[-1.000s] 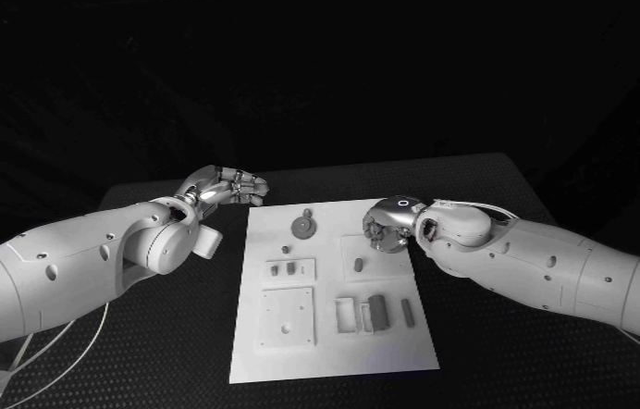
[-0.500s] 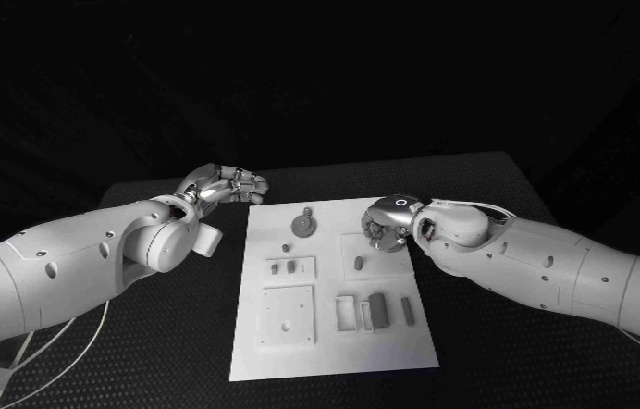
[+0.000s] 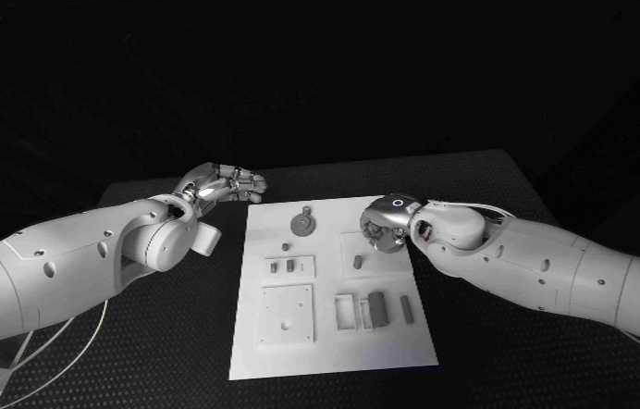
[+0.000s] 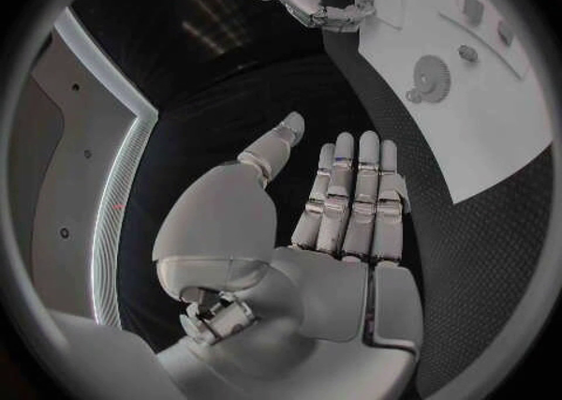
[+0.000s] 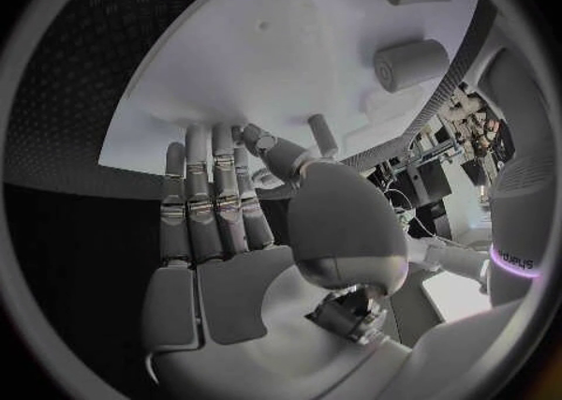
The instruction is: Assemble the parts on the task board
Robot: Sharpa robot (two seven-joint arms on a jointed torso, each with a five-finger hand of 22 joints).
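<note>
The white rectangular task board (image 3: 334, 284) lies flat in the middle of the black textured surface (image 3: 507, 353), and serves as the landmark throughout. The small grey parts rest on it: a round gear-like disc (image 3: 304, 227) near its far edge, a short peg (image 3: 359, 263) toward its right side, and several upright blocks (image 3: 377, 309) in its near half.

The left hand (image 3: 224, 184), silver and many-fingered, hangs over the bare surface just beyond the board's far left corner. In the left wrist view the left hand (image 4: 333, 208) has its fingers extended straight and side by side, thumb set apart; the palm holds nothing and touches nothing. The white left arm (image 3: 93, 256) runs along the board's left side.

The right hand (image 3: 387, 224) is poised above the board's far right portion, near the peg. In the right wrist view the right hand (image 5: 229, 203) has straight fingers lying together, pointing toward the board (image 5: 293, 53), with the thumb angled out; it is closing on a round grey disc. A grey cylinder (image 5: 410, 65) lies on the board ahead of these fingers.
</note>
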